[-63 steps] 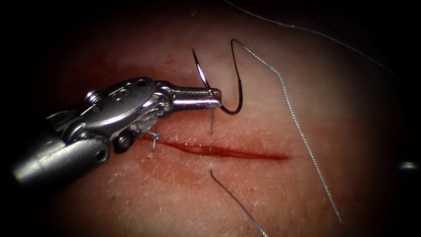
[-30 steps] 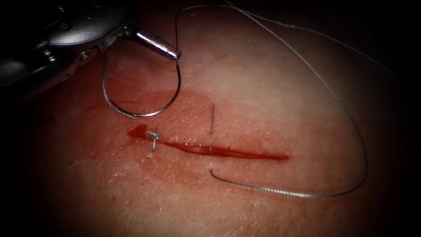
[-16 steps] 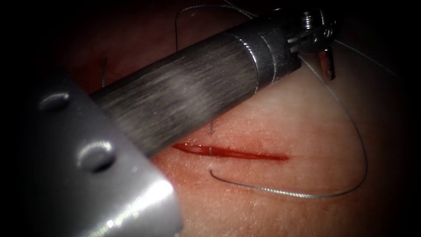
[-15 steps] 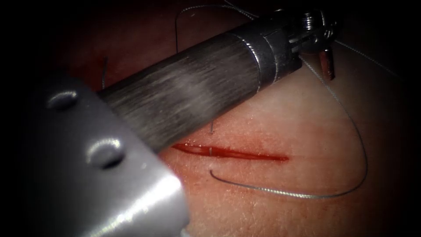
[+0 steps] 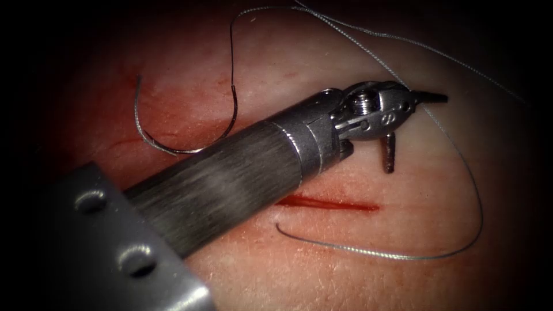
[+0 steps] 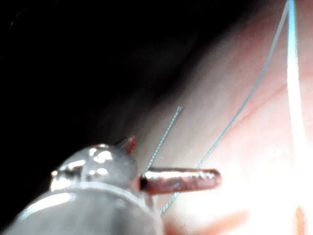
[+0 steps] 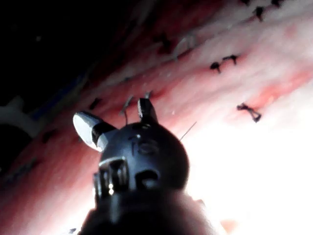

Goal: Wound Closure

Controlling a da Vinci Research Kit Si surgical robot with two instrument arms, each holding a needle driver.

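Note:
The curved needle (image 5: 173, 148) lies free on the tissue (image 5: 357, 276), above the cut's left end, and neither tool holds it. Its thread (image 5: 461, 161) runs up from the needle's tail, arcs round to the right and enters the tissue just below the cut (image 5: 334, 204). The left tool (image 5: 417, 134) reaches in from the lower left across the cut. Its jaws stand wide open above the cut's right end, with the thread running past them and nothing gripped. In the left wrist view the left tool (image 6: 173, 159) is open beside the thread (image 6: 234, 112). The right tool (image 7: 115, 117) is open and holds nothing.
The left tool's shaft (image 5: 230, 173) covers the left half of the cut. Red fluid stains the tissue around the needle. Several dark stitches (image 7: 247, 111) mark the tissue in the right wrist view.
The left tool has let go of the needle, which it held around its middle a short while ago. It has swung right across the cut, and its jaws have since come lower beside the thread.

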